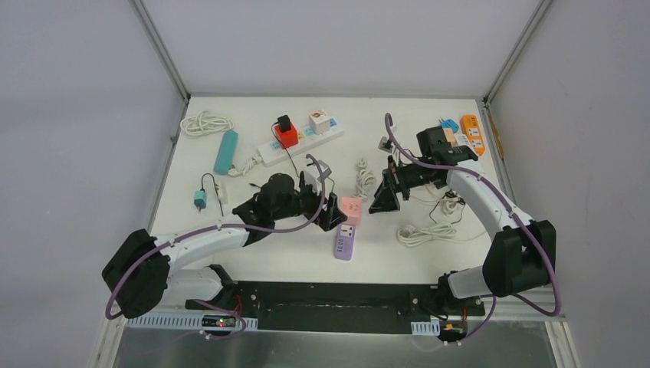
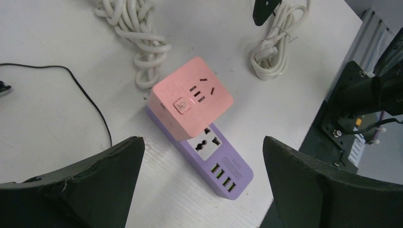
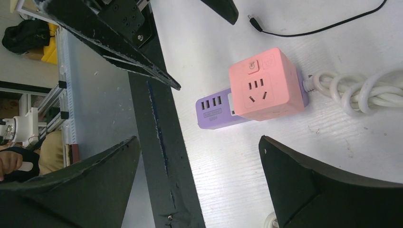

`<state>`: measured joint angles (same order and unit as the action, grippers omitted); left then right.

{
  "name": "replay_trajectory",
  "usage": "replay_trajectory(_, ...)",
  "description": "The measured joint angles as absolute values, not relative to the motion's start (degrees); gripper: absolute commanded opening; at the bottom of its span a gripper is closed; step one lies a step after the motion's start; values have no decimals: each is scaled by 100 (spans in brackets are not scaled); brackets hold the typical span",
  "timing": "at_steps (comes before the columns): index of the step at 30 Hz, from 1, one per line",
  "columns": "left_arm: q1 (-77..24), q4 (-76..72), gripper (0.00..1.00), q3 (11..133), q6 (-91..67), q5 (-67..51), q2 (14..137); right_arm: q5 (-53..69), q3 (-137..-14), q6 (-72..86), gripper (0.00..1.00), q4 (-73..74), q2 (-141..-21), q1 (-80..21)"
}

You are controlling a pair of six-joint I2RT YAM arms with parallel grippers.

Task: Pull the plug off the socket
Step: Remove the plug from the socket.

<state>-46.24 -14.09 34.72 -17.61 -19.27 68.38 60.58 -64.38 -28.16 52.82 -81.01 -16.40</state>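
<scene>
- Top external view: the pink cube plug (image 1: 351, 208) sits near the middle of the frame, seated on the upper end of the purple socket strip (image 1: 345, 241). The strip's long axis runs nearly up and down the picture. The left gripper (image 1: 328, 201) is just to its left and the right gripper (image 1: 385, 186) to its upper right, both with fingers spread and holding nothing.
- Left wrist view: the strip runs from centre to lower right, with the USB ports at the lower-right end. The cube's outlet face points up at the camera. The spread fingers (image 2: 95, 185) frame it from below. The cube looks like light, rigid, smooth plastic, so I would pinch two opposite flat sides.
- Right wrist view: the strip lies left to right, with the cube on its right end and a coiled white cord (image 3: 361, 92) leaving rightward. The strip will probably lift with the cube, so its bare USB end needs pinning.
</scene>
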Motion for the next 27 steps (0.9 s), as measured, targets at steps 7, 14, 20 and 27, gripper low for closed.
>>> replay_trajectory(7,-4646,-2095,99,2980,-1564,-1511,6818,5647,-6425,-3354,100,5155,-8077,-1865)
replay_trajectory(14,-4646,-2329,99,2303,-1826,-982,6685,4248,-6493,-4088,100,4759,-8134,-3273)
replay_trajectory(20,-4646,-2622,99,1516,-2082,-530,6018,3083,-6576,-4060,100,4222,-8364,-3754)
replay_trajectory(27,-4646,-2792,99,1321,-2276,-108,5822,2359,-6571,-3857,100,3695,-8696,-4101)
